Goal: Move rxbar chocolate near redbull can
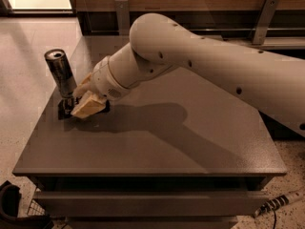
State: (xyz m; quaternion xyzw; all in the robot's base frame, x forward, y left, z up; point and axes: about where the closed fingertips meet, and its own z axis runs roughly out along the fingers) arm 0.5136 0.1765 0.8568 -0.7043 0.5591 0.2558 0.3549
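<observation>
The redbull can (61, 72) stands upright near the left edge of the grey table (190, 142). The rxbar chocolate (65, 110) is a flat black bar lying on the table right at the can's foot. It is mostly hidden under my gripper. My gripper (87, 105), cream-coloured, is down at the table surface over the bar's right part, just right of the can. The white arm (200, 66) reaches in from the right.
The table's left edge runs close beside the can. A wooden wall with metal brackets (264, 18) lies behind the table. A drawer front (152, 202) is below the top. A black object (12, 209) and a cable (276, 204) lie on the floor.
</observation>
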